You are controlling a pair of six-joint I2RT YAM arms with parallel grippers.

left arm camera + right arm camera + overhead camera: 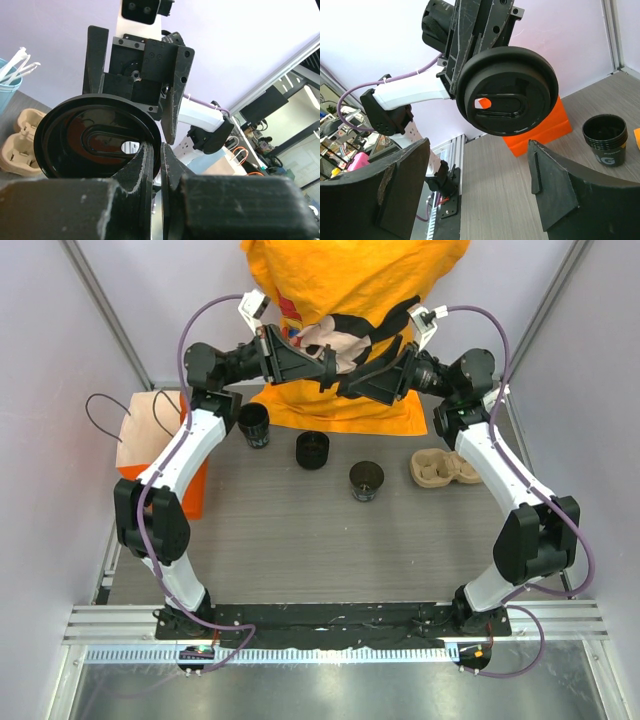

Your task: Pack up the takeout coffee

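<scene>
My left gripper is clamped tight on the rim of the black lid and holds it in the air over the far side of the table. My right gripper faces it with its jaws wide apart, the lid still ahead of its fingertips. Neither finger touches it yet. The cup stands uncapped on the table, between the short black stack and the cardboard carrier. A printed cup sits near the orange bag on the left.
</scene>
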